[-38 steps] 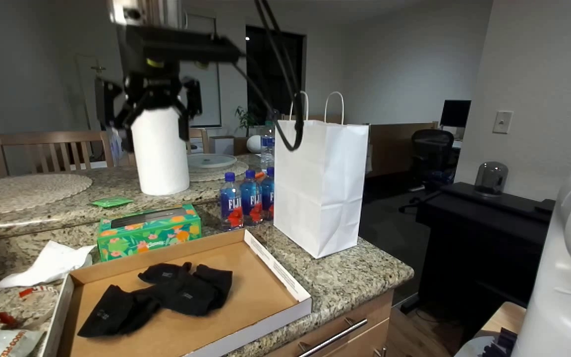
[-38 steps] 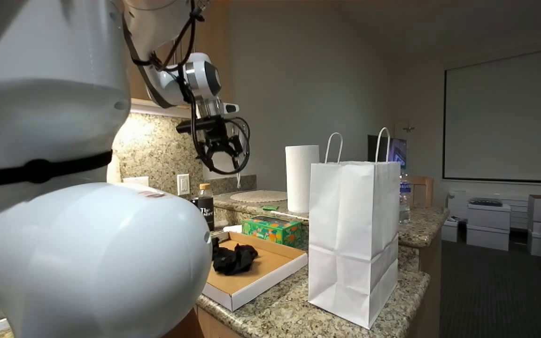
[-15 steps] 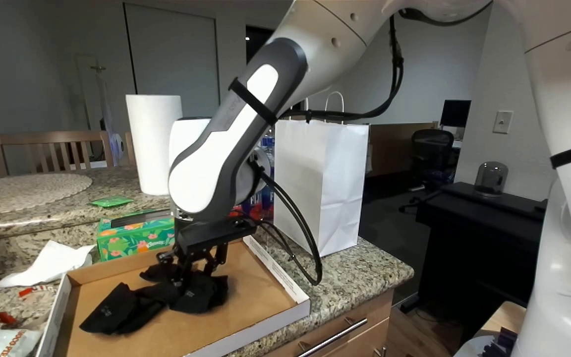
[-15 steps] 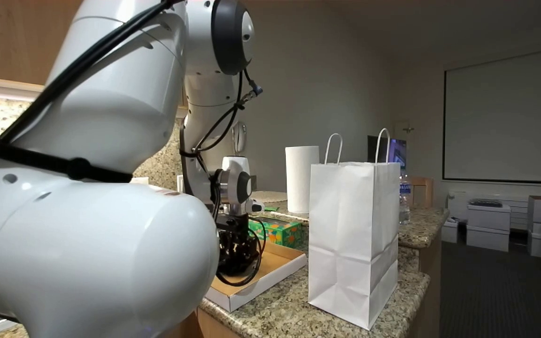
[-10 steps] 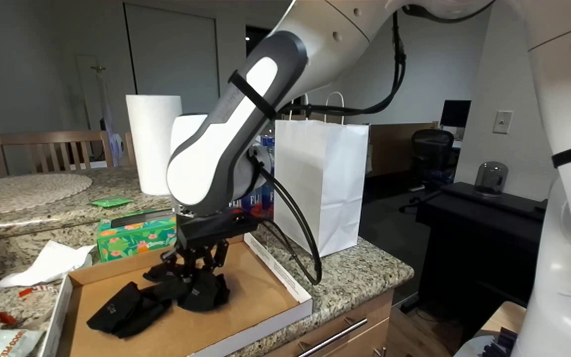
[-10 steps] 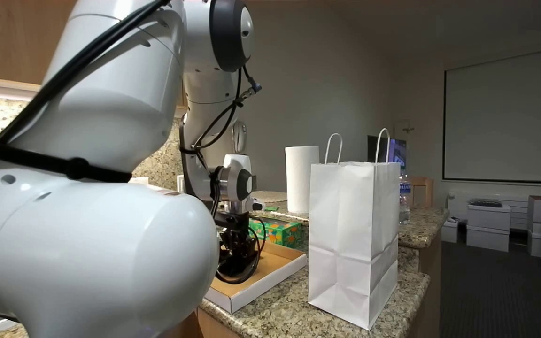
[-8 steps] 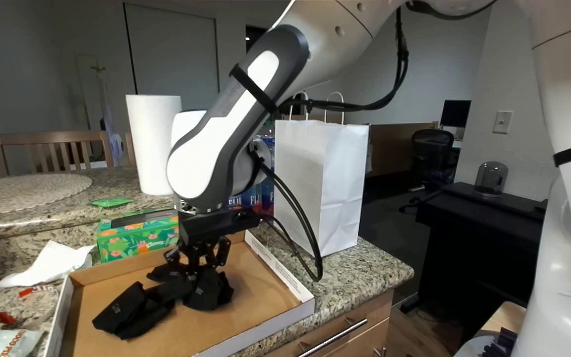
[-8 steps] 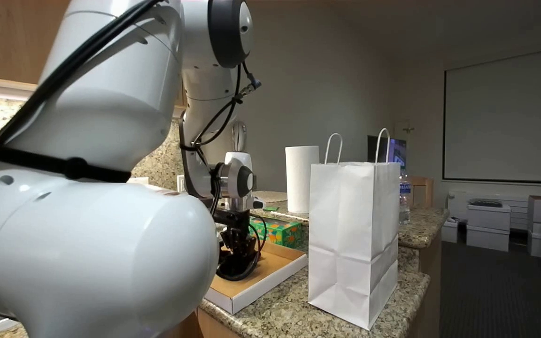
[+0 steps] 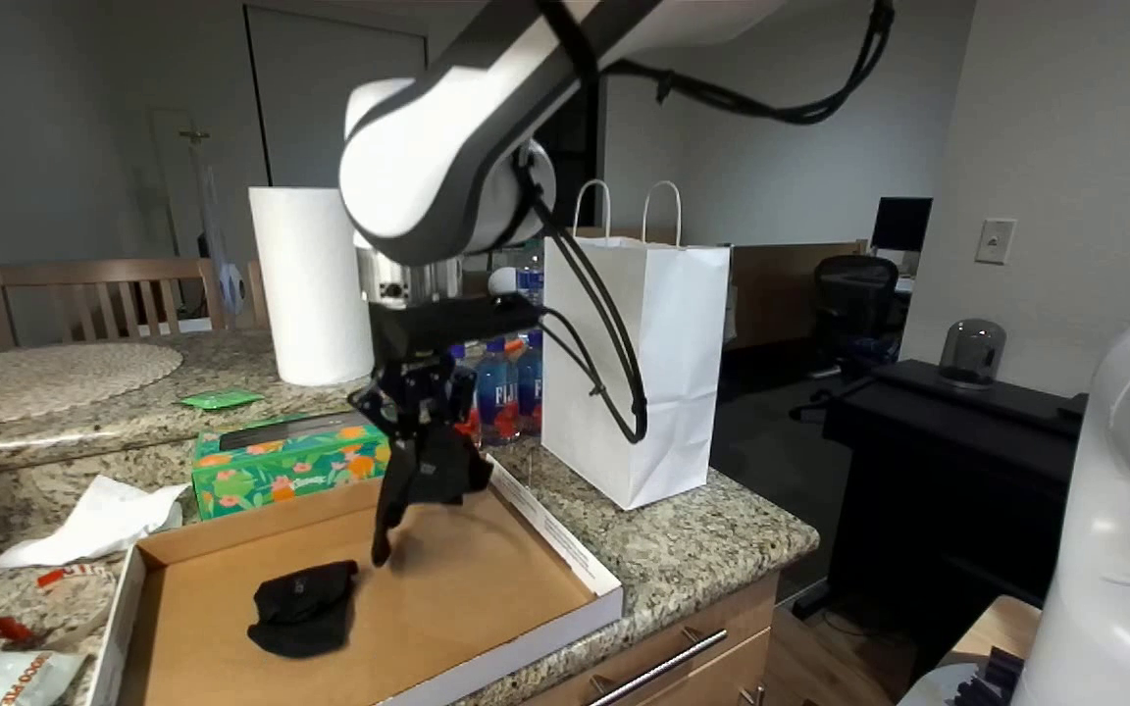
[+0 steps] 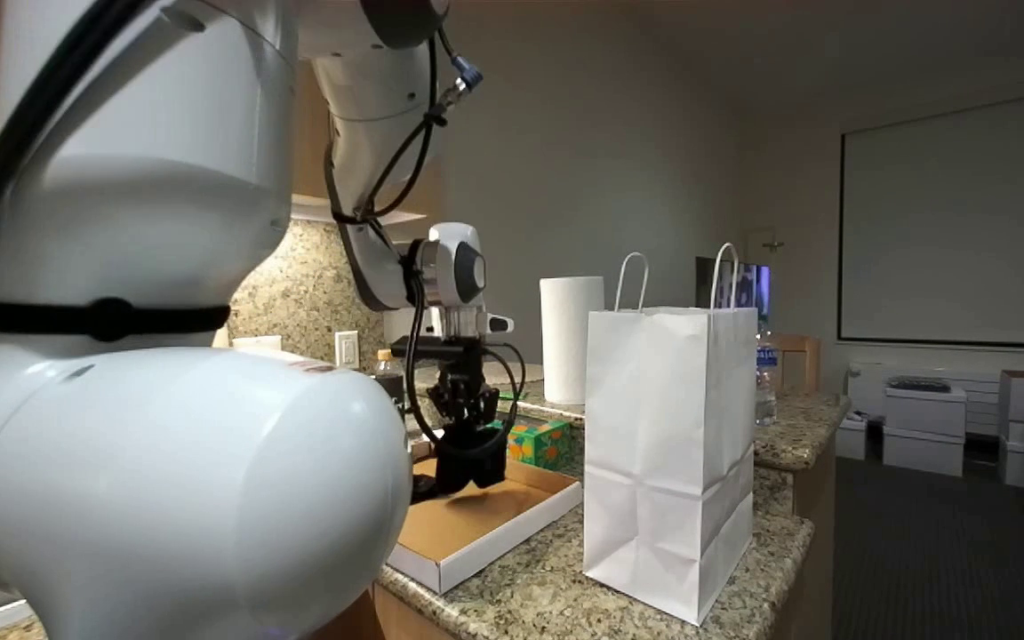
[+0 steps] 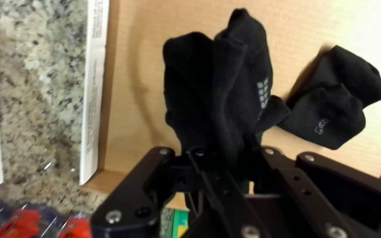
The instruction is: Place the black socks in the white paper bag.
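Here, in an exterior view, the end effector (image 9: pixel 420 429) is closed on a bunch of black socks (image 9: pixel 436 476) that hangs over a shallow cardboard tray (image 9: pixel 472 598), one strand of fabric dangling lower than the rest. A folded black sock (image 9: pixel 302 613) lies on the tray floor. The white paper bag (image 9: pixel 614 373) stands upright on the stone surface (image 9: pixel 712 534), near the tray. A green tissue box (image 9: pixel 300 466) sits behind the tray, blue-capped bottles (image 9: pixel 498 392) stand beside the bag, and a paper towel roll (image 9: pixel 305 294) stands on the raised ledge (image 9: pixel 124 417).

In an exterior view, the white arm (image 10: pixel 174 489) covers part of the tray, and a light switch (image 10: pixel 347 349) shows on the wall. The gripped bunch hangs above the tray, apart from the bag.

In the wrist view, the end effector pinches the bunch, which bears a pale block mark (image 11: pixel 263 92); how many socks it contains cannot be told. The folded sock rests near it in the picture, and speckled stone separates the tray's edge from the bag.
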`<state>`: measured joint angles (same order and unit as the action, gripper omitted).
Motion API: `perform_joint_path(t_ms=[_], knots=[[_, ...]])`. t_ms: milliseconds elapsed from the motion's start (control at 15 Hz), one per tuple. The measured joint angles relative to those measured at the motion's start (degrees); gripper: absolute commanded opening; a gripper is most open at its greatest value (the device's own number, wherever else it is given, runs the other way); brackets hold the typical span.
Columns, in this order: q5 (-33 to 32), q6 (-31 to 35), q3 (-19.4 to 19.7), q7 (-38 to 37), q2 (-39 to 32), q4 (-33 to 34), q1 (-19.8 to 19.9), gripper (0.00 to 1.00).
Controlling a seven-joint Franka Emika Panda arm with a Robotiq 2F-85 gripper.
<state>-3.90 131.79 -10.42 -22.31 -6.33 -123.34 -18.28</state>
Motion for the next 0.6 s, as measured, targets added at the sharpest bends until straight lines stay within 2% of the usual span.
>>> perform_joint_path(t_ms=[267, 600], knots=[[-5.5, -11.3, 0.0, 3.1, 9.2, 5.2, 1.1, 0.09], [-7.9, -24.3, -0.1, 10.2, 16.5, 16.7, 3.8, 0.09]])
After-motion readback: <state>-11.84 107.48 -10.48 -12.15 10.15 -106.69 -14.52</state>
